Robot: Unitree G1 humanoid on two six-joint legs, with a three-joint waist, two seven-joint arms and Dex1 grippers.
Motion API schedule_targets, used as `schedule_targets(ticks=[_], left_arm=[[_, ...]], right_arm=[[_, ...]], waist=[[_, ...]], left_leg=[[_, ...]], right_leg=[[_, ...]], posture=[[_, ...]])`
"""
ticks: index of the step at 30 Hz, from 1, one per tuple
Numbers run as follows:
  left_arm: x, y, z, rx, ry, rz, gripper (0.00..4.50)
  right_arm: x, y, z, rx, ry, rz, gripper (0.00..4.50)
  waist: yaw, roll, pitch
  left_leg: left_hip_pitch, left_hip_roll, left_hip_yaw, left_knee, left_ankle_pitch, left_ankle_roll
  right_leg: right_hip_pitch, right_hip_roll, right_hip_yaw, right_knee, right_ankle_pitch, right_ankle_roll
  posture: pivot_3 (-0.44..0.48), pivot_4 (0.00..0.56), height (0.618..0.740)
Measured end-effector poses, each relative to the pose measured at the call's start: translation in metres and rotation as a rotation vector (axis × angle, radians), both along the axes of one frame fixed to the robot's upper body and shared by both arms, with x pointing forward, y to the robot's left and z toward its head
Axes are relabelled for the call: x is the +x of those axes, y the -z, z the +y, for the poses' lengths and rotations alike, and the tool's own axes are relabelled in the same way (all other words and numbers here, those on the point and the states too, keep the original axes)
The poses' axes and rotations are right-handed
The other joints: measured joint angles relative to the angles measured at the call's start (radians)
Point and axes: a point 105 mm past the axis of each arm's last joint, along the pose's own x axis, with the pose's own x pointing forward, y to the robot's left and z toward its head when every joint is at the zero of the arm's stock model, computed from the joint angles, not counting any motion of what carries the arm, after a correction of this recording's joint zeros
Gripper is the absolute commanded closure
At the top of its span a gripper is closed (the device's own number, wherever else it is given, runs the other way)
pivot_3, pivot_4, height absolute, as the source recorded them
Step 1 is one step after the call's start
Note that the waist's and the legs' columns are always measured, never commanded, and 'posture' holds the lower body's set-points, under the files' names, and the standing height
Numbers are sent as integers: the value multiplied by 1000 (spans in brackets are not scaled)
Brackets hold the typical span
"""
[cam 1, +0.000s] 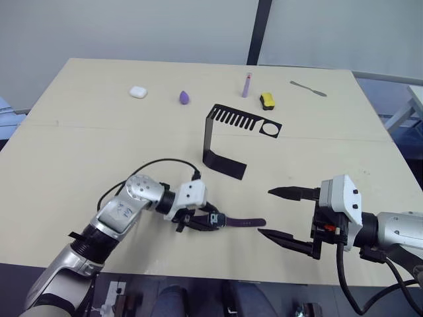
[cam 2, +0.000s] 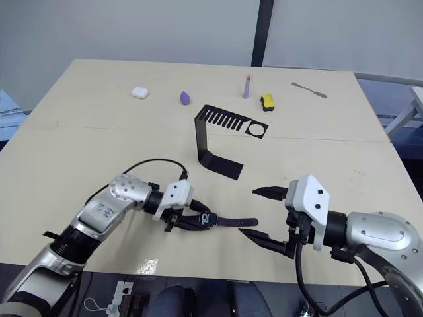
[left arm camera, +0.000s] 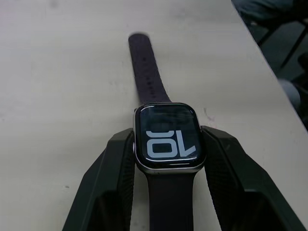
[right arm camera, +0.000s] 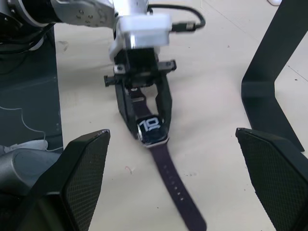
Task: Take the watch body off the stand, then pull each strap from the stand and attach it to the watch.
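The watch body (left arm camera: pixel 168 142), its dark screen showing white digits, sits low over the table between the fingers of my left gripper (cam 1: pixel 206 221), which is shut on its sides. One dark purple strap (cam 1: pixel 246 223) runs from it flat along the table toward my right gripper (cam 1: pixel 266 212). A second strap (left arm camera: pixel 168 207) runs back between the left fingers. The right gripper is open, with nothing in it, a short way past the strap's free end. The black stand (cam 1: pixel 225 142) is farther back at mid-table, its slotted top plate bare.
Along the far side lie a white earbud case (cam 1: pixel 137 92), a purple egg-shaped object (cam 1: pixel 184 98), an upright lilac tube (cam 1: pixel 246 84), a yellow-and-black object (cam 1: pixel 267 100) and a thin metal tool (cam 1: pixel 308 88). The table's front edge is close behind both grippers.
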Motion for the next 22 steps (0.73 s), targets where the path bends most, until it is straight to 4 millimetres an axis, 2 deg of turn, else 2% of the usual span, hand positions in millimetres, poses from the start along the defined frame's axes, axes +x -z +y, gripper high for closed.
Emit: schedule_targets(ticks=[2,3,6,7,9,11,12,13,15,17,22], left_arm=[[3,4,-3,16,-7,-20,1873],[5,3,-6,16,-8,-32,1630],[6,1,-8,-1,-26,-14,189],[6,-2,-6,-15,-36,10,53],[2,-17,12,-59,-45,56,53],[-4,-40,46,-99,-62,87,53],[-11,-60,82,-99,-100,115,53],[-12,-71,97,-90,-130,106,53],[-20,-89,115,-60,-141,93,53],[-32,-93,140,14,-177,125,53],[-35,-98,173,86,-295,100,53]], right_arm=[[1,0,-1,-8,3,-4,0],[1,0,-2,-19,7,-6,0],[3,2,-6,-37,19,1,0],[3,3,-8,-38,26,5,0],[2,1,-17,-50,48,14,0],[-1,-3,-29,-69,66,24,0],[-5,-7,-42,-79,85,41,0],[-5,-9,-49,-84,103,48,0],[-9,-12,-60,-89,111,70,0],[-15,-15,-72,-113,103,100,0],[-21,-17,-95,-141,113,143,0]], waist=[[1,0,0],[2,0,0],[1,0,0],[1,0,0],[-8,0,0],[-19,-1,0],[-26,-1,0],[-26,-1,0],[-24,0,0],[-21,0,0],[-18,-1,0]], left_leg=[[0,0,0,0,0,0],[0,0,0,0,0,1],[0,0,0,0,0,1],[0,0,0,0,0,1],[0,0,0,-1,0,0],[1,1,0,-2,1,-2],[2,1,0,-3,1,-2],[2,1,-1,-3,1,-3],[4,1,-1,-3,1,-2],[6,0,-1,-4,0,-1],[4,0,-1,-4,-1,1]], right_leg=[[0,0,0,0,0,0],[0,0,0,0,0,0],[0,0,0,0,0,0],[0,0,0,0,0,0],[-1,0,0,1,0,-1],[-1,0,0,4,-1,-3],[-1,1,-1,4,-2,-4],[-1,1,-1,4,-2,-4],[2,0,-1,2,-2,-4],[5,0,-1,-1,-2,-3],[4,-1,-2,-2,-2,-3]], posture=[[0,150,740],[0,150,740],[0,150,740],[0,150,740],[0,150,740],[0,150,740],[0,150,740],[0,150,740],[0,150,740],[0,150,740],[0,150,740]])
